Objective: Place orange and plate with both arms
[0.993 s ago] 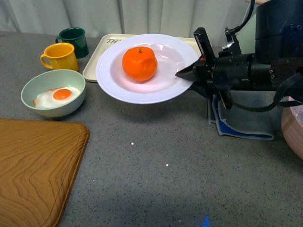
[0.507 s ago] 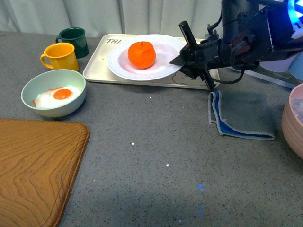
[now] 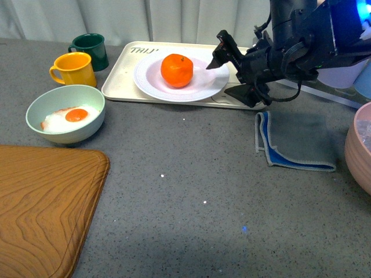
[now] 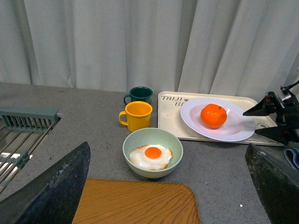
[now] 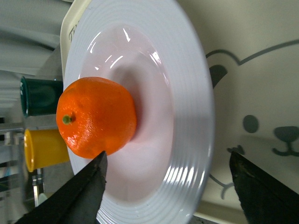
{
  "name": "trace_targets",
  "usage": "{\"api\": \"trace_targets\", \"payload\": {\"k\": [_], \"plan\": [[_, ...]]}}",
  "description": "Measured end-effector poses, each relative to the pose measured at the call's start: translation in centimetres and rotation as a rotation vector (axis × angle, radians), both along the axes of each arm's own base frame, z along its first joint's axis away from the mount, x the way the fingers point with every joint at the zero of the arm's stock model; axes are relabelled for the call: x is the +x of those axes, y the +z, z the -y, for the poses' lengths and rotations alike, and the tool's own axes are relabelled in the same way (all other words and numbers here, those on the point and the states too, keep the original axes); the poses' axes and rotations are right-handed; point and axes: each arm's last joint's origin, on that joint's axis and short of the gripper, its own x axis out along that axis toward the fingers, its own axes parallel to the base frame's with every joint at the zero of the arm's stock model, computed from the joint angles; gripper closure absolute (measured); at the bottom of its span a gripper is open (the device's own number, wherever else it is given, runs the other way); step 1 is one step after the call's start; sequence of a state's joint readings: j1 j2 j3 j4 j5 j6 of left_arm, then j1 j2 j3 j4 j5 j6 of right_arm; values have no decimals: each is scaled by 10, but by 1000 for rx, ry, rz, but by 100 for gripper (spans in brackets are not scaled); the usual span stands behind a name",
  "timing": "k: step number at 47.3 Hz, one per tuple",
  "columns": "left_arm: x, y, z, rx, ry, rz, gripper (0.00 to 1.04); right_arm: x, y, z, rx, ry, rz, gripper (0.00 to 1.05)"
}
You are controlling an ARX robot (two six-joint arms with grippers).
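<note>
Hovering with left gripper (image 4: 168, 147) fingers spread wide, gripping nothing. Showing, from the left, board (image 3: 40, 202), egg bowl (image 3: 35, 110), yellow mug (image 3: 74, 68) and green mug (image 3: 93, 49). Sitting next on the tray (image 3: 119, 81), lying flat: plate (image 3: 152, 81), cradling orange (image 3: 177, 70) at its centre. Straddling the plate's right rim with right gripper (image 3: 219, 80) fingers parted, not closing on it. Lying further right, just beside the tray: cloth (image 3: 301, 145).
</note>
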State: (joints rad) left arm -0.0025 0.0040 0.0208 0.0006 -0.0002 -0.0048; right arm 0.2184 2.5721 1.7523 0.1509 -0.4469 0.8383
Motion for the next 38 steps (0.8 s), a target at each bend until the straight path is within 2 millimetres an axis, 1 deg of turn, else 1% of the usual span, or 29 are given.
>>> {"api": "trace_targets", "payload": {"k": [2, 3, 5, 7, 8, 10, 12, 16, 18, 20, 21, 22, 25, 26, 28, 29, 32, 35, 38], "plan": [[0, 0, 0, 0, 0, 0, 7, -4, 9, 2, -56, 6, 41, 19], [0, 0, 0, 0, 0, 0, 7, -5, 11, 2, -67, 9, 52, 18], [0, 0, 0, 0, 0, 0, 7, -8, 20, 4, -119, 20, 101, 11], [0, 0, 0, 0, 0, 0, 7, -11, 27, 5, -156, 21, 133, 8], [0, 0, 0, 0, 0, 0, 7, -12, 30, 5, -166, 23, 142, 8], [0, 0, 0, 0, 0, 0, 7, -16, 41, 7, -212, 33, 183, 10], [0, 0, 0, 0, 0, 0, 7, -21, 52, 9, -255, 34, 219, 10], [0, 0, 0, 0, 0, 0, 7, -28, 65, 12, -311, 38, 274, 10], [0, 0, 0, 0, 0, 0, 7, -34, 70, 14, -367, 38, 310, 10], [0, 0, 0, 0, 0, 0, 7, -38, 69, 15, -480, -32, 432, 15], [0, 0, 0, 0, 0, 0, 7, -42, 70, 18, -566, -118, 541, 20], [0, 0, 0, 0, -1, 0, 7, -47, 69, 21, -635, -165, 606, 23], [0, 0, 0, 0, 0, 0, 7, -70, 68, 32, -750, -260, 737, 34], [0, 0, 0, 0, 0, 0, 7, -74, 68, 34, -760, -269, 753, 36], [0, 0, 0, 0, 0, 0, 7, -91, 72, 43, -786, -295, 814, 43], [0, 0, 0, 0, 0, 0, 7, -95, 73, 46, -791, -300, 827, 45], [0, 0, 0, 0, 0, 0, 7, -123, 86, 60, -812, -330, 893, 58], [0, 0, 0, 0, 0, 0, 7, -137, 94, 66, -820, -338, 916, 65], [0, 0, 0, 0, 0, 0, 7, -157, 101, 76, -827, -347, 930, 75]]}}
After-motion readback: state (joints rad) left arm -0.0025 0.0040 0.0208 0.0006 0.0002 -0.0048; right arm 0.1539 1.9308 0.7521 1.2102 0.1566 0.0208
